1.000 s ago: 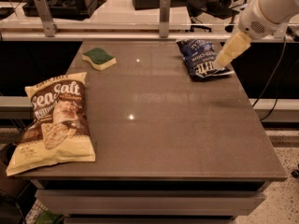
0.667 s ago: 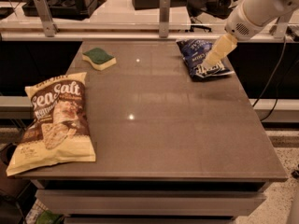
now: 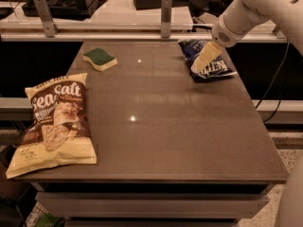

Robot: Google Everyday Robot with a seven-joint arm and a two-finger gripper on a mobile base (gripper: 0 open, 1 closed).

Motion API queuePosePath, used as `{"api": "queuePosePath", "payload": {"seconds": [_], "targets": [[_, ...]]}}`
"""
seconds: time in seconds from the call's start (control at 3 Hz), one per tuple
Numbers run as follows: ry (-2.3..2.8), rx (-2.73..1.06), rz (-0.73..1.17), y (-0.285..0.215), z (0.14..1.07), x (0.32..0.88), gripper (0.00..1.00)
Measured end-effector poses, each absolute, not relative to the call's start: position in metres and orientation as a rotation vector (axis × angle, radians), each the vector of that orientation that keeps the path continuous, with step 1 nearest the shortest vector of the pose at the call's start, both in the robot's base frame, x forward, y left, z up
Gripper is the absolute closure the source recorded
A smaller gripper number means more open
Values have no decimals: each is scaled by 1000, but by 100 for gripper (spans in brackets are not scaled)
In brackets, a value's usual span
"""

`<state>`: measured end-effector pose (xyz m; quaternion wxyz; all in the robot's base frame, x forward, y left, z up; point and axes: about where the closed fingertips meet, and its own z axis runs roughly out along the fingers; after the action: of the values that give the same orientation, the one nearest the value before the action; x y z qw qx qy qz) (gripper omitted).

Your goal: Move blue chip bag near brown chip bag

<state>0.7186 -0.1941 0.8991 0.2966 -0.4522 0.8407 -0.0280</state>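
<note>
The blue chip bag [image 3: 207, 61], small, crinkled and dark blue with white lettering, lies at the table's far right. My gripper [image 3: 199, 66] reaches down from the upper right and is over the bag's left side, still above its surface. The brown chip bag [image 3: 53, 122], large, cream-yellow and brown with "Sea Salt" lettering, lies flat at the table's left front edge, far from the blue bag.
A green-and-yellow sponge [image 3: 100, 58] lies at the far left of the table [image 3: 156, 126]. A rail with metal posts [image 3: 165, 9] runs behind the table. My white arm [image 3: 255, 6] crosses the upper right corner.
My gripper has moved left and down from the bag's right edge to above the bag. The blue bag, the brown bag and the sponge have not moved.
</note>
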Motion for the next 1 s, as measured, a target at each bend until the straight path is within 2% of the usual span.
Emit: {"api": "queuePosePath", "payload": {"seconds": [0.33, 1.0], "targets": [[2273, -1204, -155, -190, 883, 724, 0], [2324, -1225, -165, -195, 859, 748, 0]]}}
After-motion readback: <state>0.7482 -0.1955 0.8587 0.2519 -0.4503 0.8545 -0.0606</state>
